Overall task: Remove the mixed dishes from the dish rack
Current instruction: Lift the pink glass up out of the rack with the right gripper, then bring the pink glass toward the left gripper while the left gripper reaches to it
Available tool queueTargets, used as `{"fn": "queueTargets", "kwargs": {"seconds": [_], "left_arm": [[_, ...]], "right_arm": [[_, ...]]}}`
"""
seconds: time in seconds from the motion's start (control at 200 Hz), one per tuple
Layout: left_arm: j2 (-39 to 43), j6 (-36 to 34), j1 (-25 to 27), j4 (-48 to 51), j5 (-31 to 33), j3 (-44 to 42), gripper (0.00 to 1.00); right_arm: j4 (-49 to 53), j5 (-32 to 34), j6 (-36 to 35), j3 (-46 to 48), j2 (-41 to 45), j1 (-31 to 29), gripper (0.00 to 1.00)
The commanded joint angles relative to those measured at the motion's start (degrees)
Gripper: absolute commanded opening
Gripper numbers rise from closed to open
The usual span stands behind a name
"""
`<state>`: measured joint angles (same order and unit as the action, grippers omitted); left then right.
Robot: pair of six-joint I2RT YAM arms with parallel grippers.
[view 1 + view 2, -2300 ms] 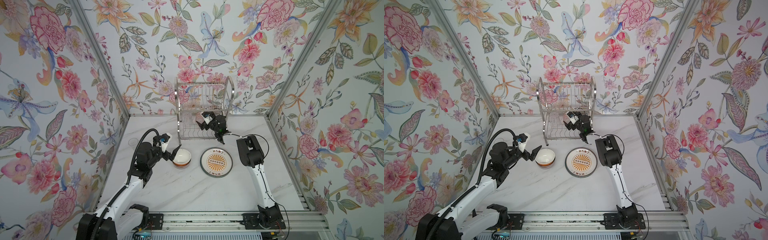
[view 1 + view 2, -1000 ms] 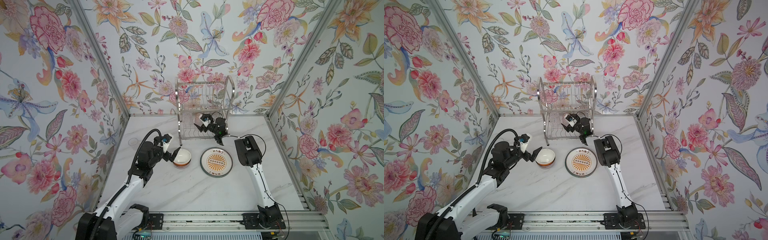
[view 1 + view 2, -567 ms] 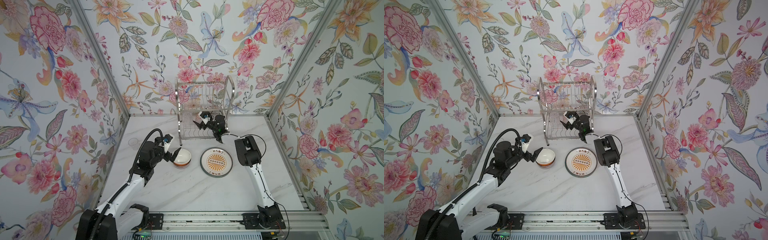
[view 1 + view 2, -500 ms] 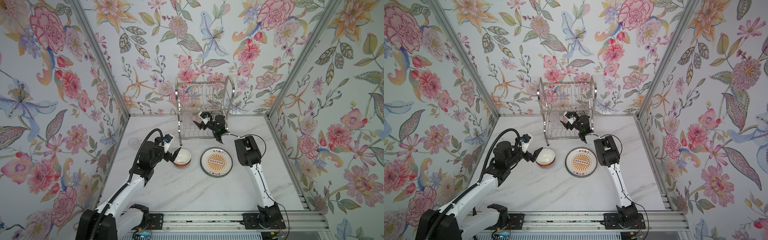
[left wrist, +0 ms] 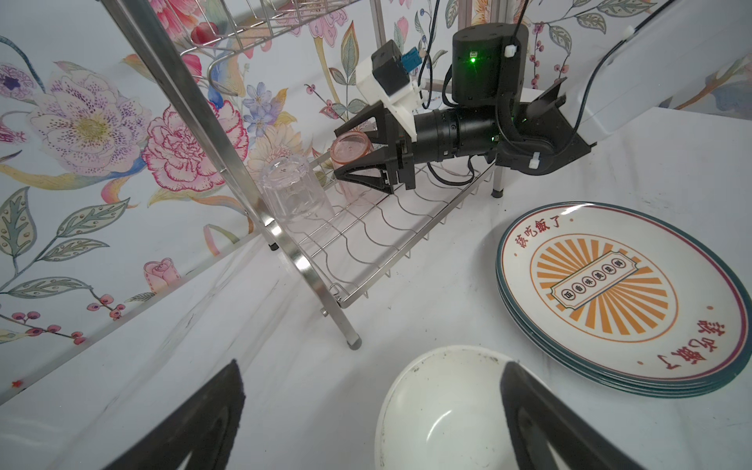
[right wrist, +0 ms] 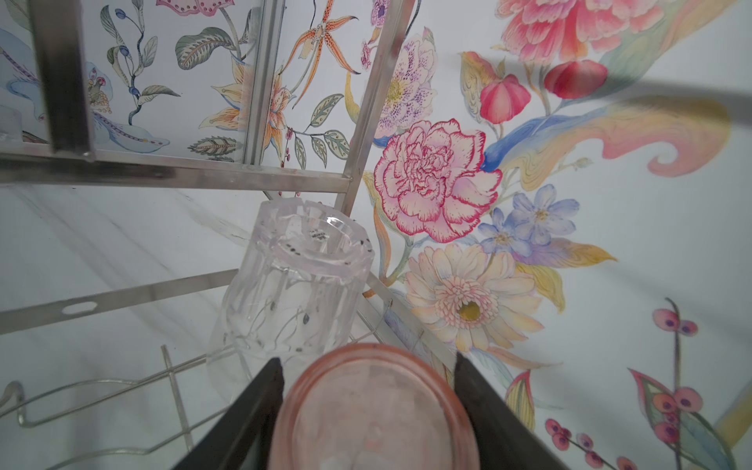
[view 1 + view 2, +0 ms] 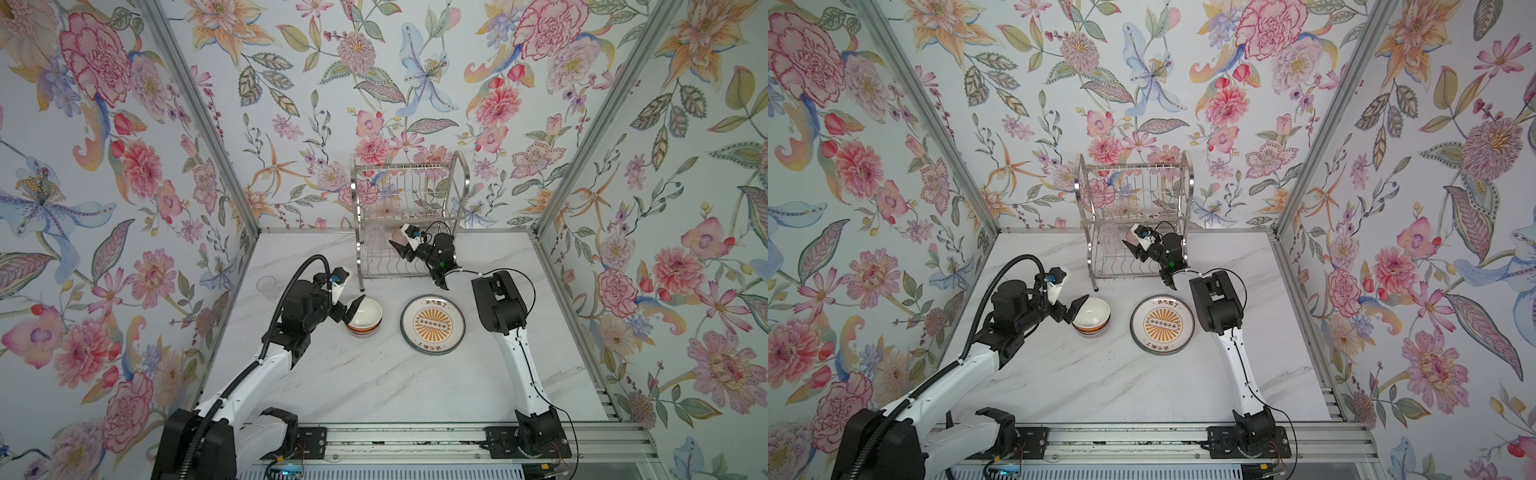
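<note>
Jaws on your left gape wide, empty, at the left rim of the white bowl (image 7: pixel 366 312) on the tabletop (image 7: pixel 374 386). On the lower shelf of the dish rack (image 5: pixel 280 240), far centre, your right jaws flank the pink glass (image 6: pixel 374 411); you cannot tell whether they grip it.

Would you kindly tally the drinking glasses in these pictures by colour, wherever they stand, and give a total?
Clear: 2 (rack clear glass, table clear glass)
Pink: 1 (pink glass, between the fingers of the right gripper, on the lower shelf of the dish rack)
Total: 3
</note>
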<state>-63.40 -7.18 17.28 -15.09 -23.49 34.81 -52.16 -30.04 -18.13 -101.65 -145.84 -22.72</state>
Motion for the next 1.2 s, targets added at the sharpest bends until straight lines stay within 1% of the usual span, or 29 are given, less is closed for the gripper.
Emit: {"fn": "queueTargets", "kwargs": {"seconds": [0.0,0.1,0.205,0.335,0.576,0.761,0.941,0.996,1.111,1.196], "left_arm": [[0.4,-1.0,0.7,-0.5,1.0,1.8,0.99],[1.0,-0.9,0.7,-0.4,1.0,1.6,0.99],[1.7,-0.8,0.9,-0.4,1.1,1.5,0.99],[2.9,-0.8,0.9,-0.2,1.7,1.6,0.99],[4.9,-0.5,1.0,-0.5,2.0,1.6,0.99],[5.3,-0.5,1.1,-1.3,1.9,1.7,0.99],[5.4,-0.4,1.4,-2.6,1.4,1.4,0.99],[5.5,-0.5,1.6,-2.8,1.4,1.3,0.99],[5.7,-0.5,1.9,-4.2,1.6,0.9,0.99],[5.9,-0.4,2.1,-5.1,2.6,0.8,0.99]], "right_arm": [[0.7,-0.9,0.6,2.9,2.3,0.3,0.44],[-1.0,-0.6,0.8,5.0,3.7,0.1,0.32],[-3.6,-0.3,3.2,7.2,5.6,-0.1,0.20],[-7.1,-0.4,5.8,9.7,8.0,-0.5,0.00],[-14.7,0.2,9.8,17.1,13.9,-2.0,0.00],[-20.8,1.3,14.5,24.5,18.7,-2.8,0.00],[-23.5,2.8,15.2,31.5,23.5,-4.1,0.00],[-24.6,4.1,16.2,33.7,25.0,-4.5,0.00],[-28.2,7.8,21.1,39.6,28.6,-5.1,0.00],[-30.5,10.7,22.9,44.5,31.6,-5.9,0.00]]}}
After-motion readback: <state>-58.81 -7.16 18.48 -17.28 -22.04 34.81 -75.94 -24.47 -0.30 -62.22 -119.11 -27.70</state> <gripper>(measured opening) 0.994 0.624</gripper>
